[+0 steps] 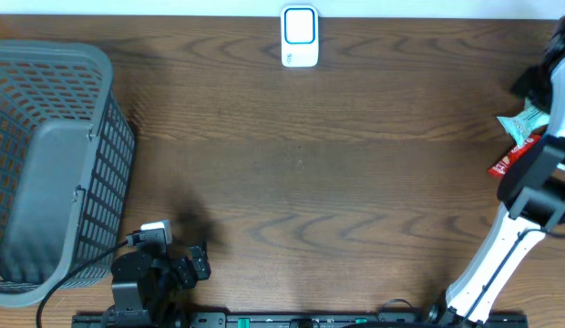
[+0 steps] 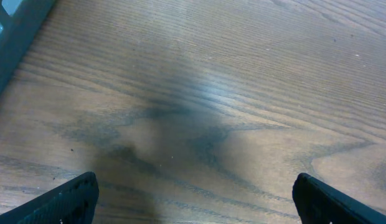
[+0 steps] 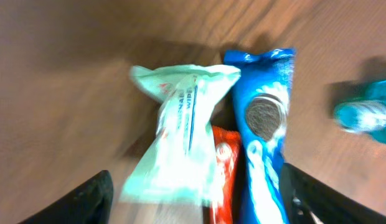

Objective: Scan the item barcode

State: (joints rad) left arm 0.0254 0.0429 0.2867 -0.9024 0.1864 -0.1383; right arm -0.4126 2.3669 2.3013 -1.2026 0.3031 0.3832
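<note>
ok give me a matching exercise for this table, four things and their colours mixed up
Things:
1 basket
2 scanner
3 wipes packet
4 cookie packet

Colours:
a blue
b grey
c pale green
d white with a blue-framed screen

Pairs: 1-b; 2-d; 3-c; 4-a
</note>
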